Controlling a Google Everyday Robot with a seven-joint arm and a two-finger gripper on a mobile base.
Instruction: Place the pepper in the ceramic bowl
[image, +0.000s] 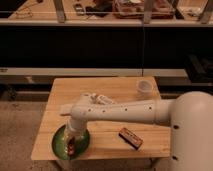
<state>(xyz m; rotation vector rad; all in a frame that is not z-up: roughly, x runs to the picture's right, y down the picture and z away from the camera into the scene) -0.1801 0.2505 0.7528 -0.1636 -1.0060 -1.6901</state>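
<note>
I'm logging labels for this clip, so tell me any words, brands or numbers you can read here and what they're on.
No text can be read anywhere.
Brown bar on the wooden table: any print is too blurred to read.
White cup: no marking visible.
Ceramic bowl, pepper and gripper down inside the bowl: no lettering visible.

The arm hides much of the ceramic bowl (59, 145) and the gripper (72, 146).

White arm bent down-left, gripper (73, 145) low (wrist vertical)
</note>
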